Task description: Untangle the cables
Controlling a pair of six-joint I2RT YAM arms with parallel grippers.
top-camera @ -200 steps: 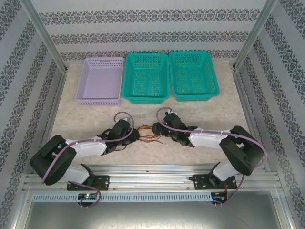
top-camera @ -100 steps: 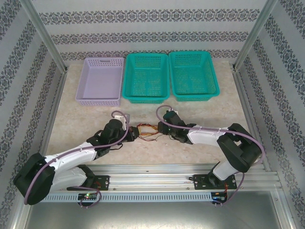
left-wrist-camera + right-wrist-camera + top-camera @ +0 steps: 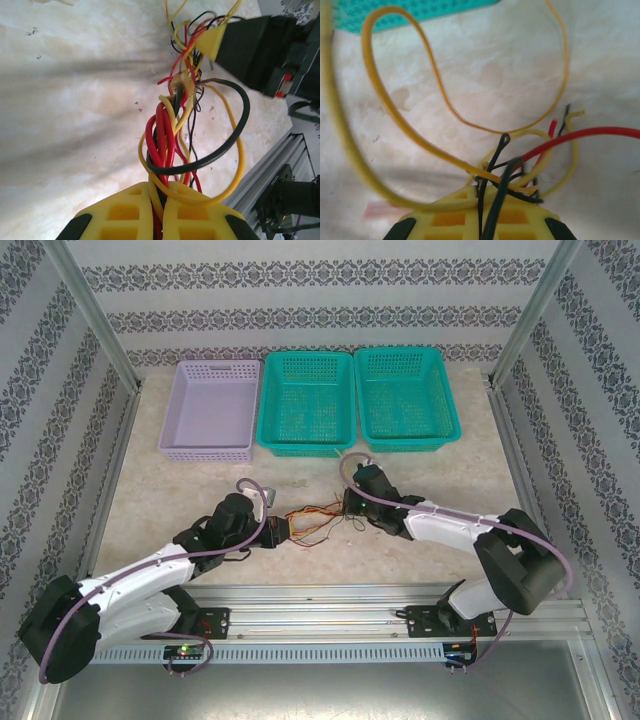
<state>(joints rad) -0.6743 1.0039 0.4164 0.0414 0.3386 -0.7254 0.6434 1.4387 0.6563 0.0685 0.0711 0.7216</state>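
Farther back, three baskets (image 3: 306, 448) stand clear of the cables (image 3: 312, 521).

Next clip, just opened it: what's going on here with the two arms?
Two robot arms are working on a bunch of thin red, yellow and black cables on the table. The left fingers are shut on one end of the bunch. The right fingers are shut on strands at the other end, with the wires strung between the two. Nothing is separated yet: the strands are twisted together near the left grip.
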